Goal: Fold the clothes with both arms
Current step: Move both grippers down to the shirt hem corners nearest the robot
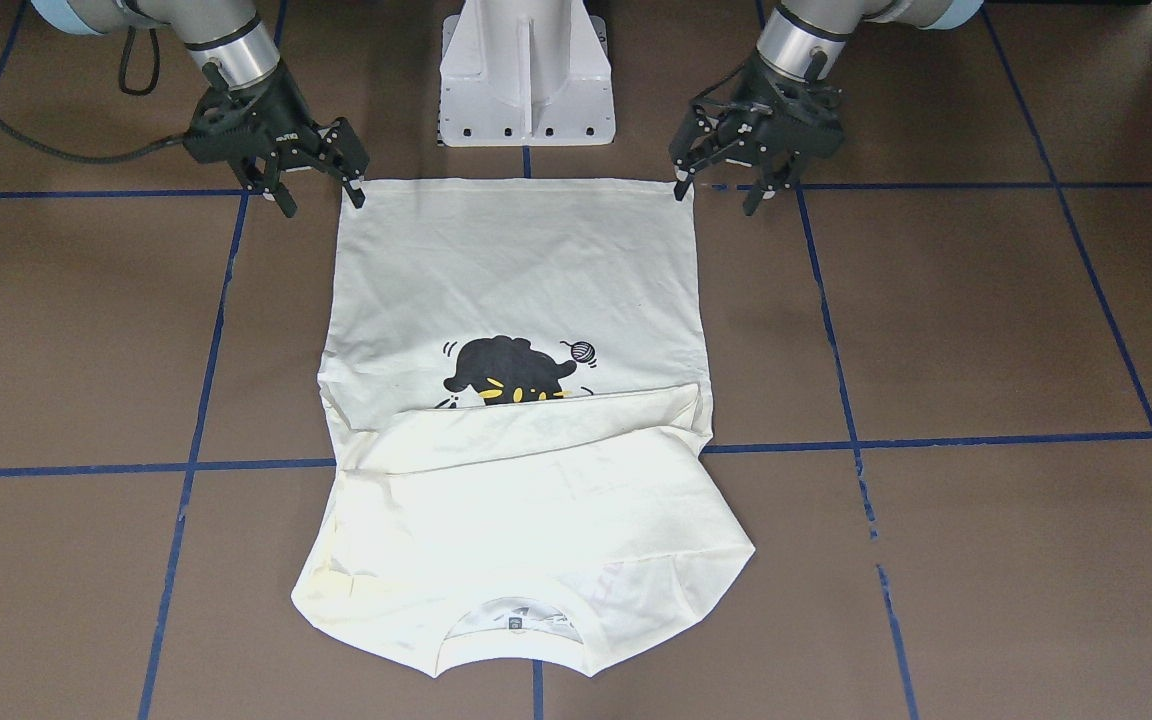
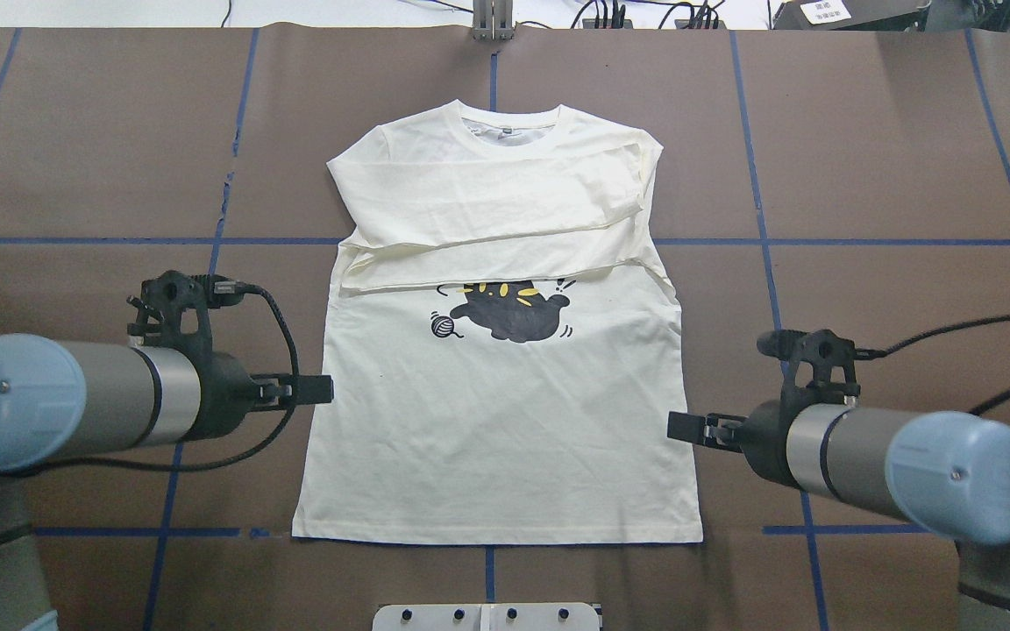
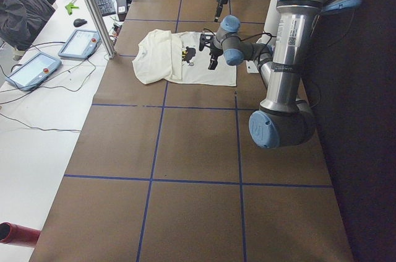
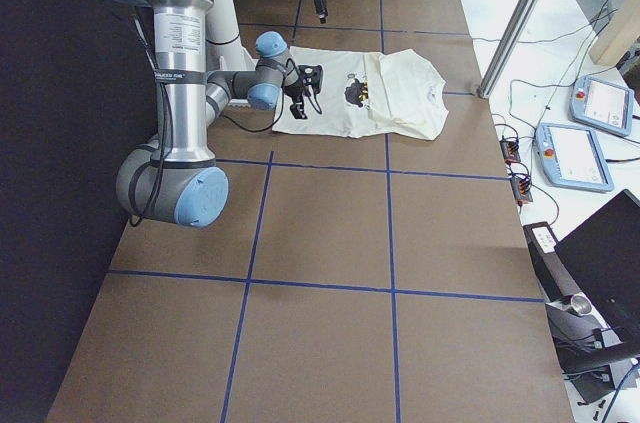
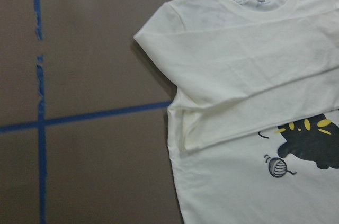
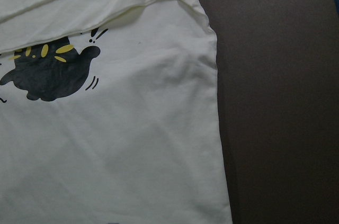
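Nearest the front-facing camera, the collar [image 1: 514,622] of a cream-white shirt [image 1: 516,270] is seen on the side of the bench [image 1: 986,320] away from the robot, while the hem is turned towards the white pedestal [image 1: 526,70]. The shirt is laid flat, print side up, on the brown bench, across a blue tape line [image 1: 936,440]. Both sleeves [image 1: 536,480] are folded across the chest, and the top of the black cat print [image 1: 511,372] is covered by them. A small yarn ball [image 1: 581,350] is printed beside the cat.

The left fingers [image 1: 681,180] are spread apart, and nothing is held between them. They are pictured just outside the shirt's side edge on the robot's left, near the hem corner. One fingertip meets that corner in the front-facing view, though contact cannot be confirmed. The right fingers [image 1: 353,185] are likewise spread and empty, and are placed at the opposite edge, near the other hem corner.

In the overhead view the left arm [image 2: 75,412] and right arm [image 2: 864,456] are shown reaching in from either side, level with the shirt's lower half, which lies between them. From the wrist cameras the shirt is looked down upon: collar and folded sleeves from the left, side edge and cat print from the right.
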`<state>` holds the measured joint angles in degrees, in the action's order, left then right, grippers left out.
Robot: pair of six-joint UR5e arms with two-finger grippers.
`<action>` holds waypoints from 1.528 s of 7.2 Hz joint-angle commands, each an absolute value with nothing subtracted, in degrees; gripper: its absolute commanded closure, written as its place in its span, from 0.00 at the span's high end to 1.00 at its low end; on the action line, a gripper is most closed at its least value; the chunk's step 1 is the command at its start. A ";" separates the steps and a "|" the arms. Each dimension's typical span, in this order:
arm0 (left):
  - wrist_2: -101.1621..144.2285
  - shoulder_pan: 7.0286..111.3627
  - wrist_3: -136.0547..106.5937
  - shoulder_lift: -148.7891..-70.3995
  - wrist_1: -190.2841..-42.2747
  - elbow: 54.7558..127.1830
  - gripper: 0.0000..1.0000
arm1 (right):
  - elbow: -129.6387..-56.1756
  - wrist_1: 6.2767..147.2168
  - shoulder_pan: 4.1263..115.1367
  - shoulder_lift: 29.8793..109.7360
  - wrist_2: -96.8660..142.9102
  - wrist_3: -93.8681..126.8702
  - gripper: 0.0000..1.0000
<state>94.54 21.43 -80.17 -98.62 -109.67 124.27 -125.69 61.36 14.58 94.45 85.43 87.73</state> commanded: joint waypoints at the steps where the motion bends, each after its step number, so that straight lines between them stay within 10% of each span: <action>1: 88.52 10.85 -95.21 -96.86 -109.60 124.37 0.68 | -126.48 53.35 1.38 102.91 71.00 101.44 0.85; 11: 83.50 4.66 -100.81 -95.01 -109.60 118.04 0.59 | -126.74 58.27 -2.02 102.74 66.89 107.75 0.87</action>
<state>83.46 4.75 -100.86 -94.93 -109.61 118.27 -126.74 58.27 -1.81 102.74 67.32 107.75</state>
